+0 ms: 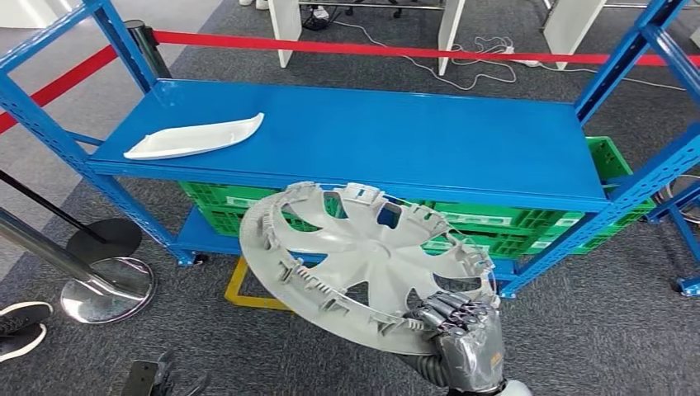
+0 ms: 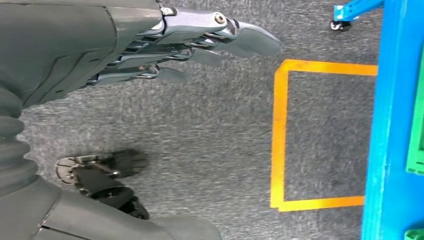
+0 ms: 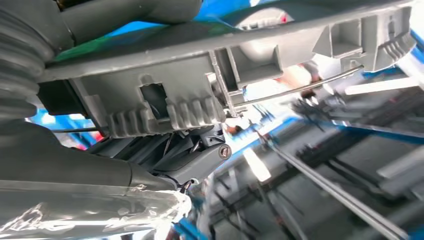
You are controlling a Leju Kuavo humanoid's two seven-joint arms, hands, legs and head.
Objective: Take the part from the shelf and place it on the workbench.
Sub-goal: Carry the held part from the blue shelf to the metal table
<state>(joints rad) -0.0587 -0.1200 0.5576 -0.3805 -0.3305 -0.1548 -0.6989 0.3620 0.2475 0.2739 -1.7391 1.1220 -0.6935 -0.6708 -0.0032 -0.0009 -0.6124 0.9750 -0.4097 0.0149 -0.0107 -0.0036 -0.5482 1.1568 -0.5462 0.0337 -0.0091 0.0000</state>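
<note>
A large grey wheel cover (image 1: 363, 260) with its ribbed inner side toward me hangs in front of the blue shelf (image 1: 396, 140), tilted. My right hand (image 1: 458, 322) grips its lower right rim; in the right wrist view the rim (image 3: 200, 80) lies across the dark fingers (image 3: 195, 160). A white curved plastic part (image 1: 194, 139) lies on the shelf's left end. My left hand (image 2: 190, 42) hangs over the grey carpet with its fingers stretched out and nothing in it.
Green crates (image 1: 528, 227) sit on the shelf's lower level. A yellow floor marking (image 1: 239, 289) lies in front of the shelf. A red barrier tape (image 1: 371, 49) runs behind it; a stanchion base (image 1: 107, 289) and a person's shoe (image 1: 25, 318) are at left.
</note>
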